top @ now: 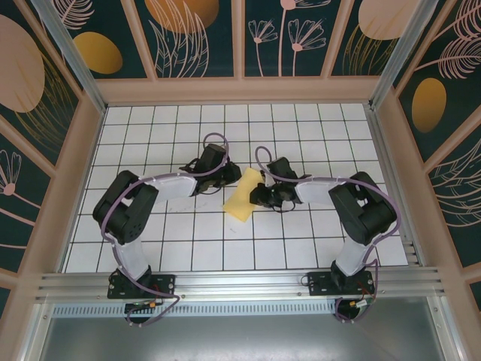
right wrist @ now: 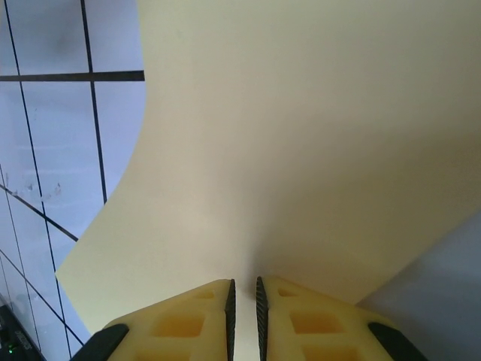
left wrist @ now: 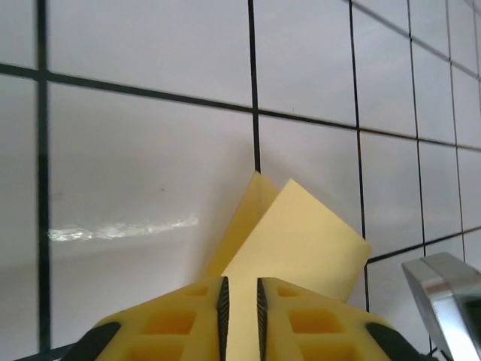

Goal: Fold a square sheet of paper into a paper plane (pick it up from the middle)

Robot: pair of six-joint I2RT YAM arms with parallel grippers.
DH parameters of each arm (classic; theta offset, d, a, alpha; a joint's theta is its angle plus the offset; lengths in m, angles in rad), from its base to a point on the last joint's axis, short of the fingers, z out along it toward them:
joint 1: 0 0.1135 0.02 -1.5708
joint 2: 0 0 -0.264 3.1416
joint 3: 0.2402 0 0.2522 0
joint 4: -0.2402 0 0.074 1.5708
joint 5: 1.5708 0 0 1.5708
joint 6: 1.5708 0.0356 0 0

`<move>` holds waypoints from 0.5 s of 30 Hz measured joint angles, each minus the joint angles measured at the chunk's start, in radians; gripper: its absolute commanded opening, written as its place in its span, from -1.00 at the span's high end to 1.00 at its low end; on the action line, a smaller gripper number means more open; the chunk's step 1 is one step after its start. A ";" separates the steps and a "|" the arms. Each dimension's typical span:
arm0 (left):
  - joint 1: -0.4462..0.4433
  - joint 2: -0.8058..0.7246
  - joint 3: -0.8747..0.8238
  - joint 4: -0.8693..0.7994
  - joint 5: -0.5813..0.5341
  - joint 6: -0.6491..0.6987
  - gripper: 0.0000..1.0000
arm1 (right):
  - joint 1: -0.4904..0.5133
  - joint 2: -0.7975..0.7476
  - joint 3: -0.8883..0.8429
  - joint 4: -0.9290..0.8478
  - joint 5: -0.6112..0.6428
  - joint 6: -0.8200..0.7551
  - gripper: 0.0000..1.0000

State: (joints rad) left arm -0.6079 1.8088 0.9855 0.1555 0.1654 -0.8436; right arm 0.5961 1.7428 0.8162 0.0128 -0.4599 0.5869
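Top external: fixed high above and behind both arm bases, looking down and forward over the whole table [top: 150, 248], well off. Left wrist: mounted just behind the left fingers [left wrist: 173, 323], facing out past their tips, low and close over the tiles. Right wrist: likewise behind the right fingers [right wrist: 180, 316], closer still to what lies ahead. Shared by all three: the square sheet of paper [top: 242, 197] ahead of both finger pairs, with gridded table beside it.

White gridded table [top: 225, 248] bears the folded square sheet of paper [top: 242, 197].
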 measured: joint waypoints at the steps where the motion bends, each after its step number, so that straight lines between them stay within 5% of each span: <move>1: 0.000 -0.022 -0.021 0.001 -0.016 -0.006 0.56 | 0.006 0.000 0.000 0.001 0.008 0.000 0.66; 15: 0.000 -0.178 -0.218 0.080 0.011 -0.106 0.55 | 0.034 0.105 0.092 0.117 0.123 0.133 0.68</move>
State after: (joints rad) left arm -0.6079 1.6306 0.7673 0.2356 0.1764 -0.9497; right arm 0.6304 1.8481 0.9081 0.1295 -0.3370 0.7197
